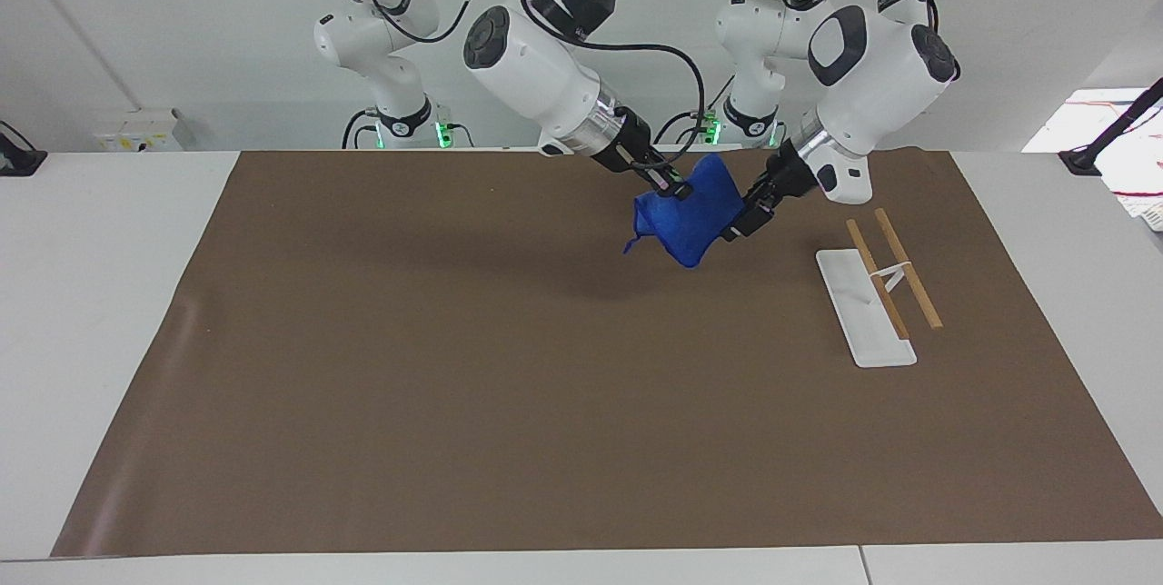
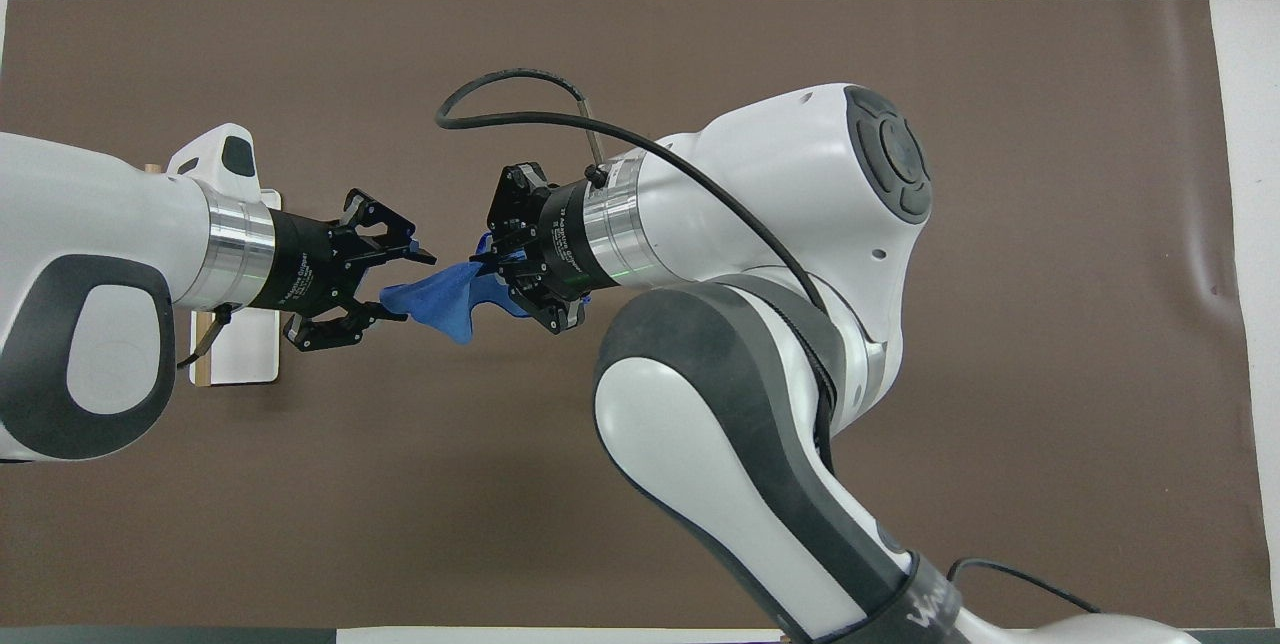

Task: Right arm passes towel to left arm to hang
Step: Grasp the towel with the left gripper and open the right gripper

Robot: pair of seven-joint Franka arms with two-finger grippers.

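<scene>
facing view: two white robot arms meet above a brown table mat. the right gripper is clamped on the top edge of the towel, a soft, crumpled royal-blue cloth that hangs in the air over the mat, clear of it. a thin blue loop string dangles from the towel's lower corner at the right arm's side. the left gripper is at the towel's edge at the left arm's side; from here you cannot tell how wide its jaws stand. a flat white rack base with two slim wooden rods lies on the mat, toward the left arm's end from the towel.

overhead view: the towel stretches as a narrow blue fold between the two grippers. the right gripper pinches one end. the left gripper has its jaws spread apart around the other end, one black finger either side of the cloth, not closed on it. the rack base shows partly under the left arm.
</scene>
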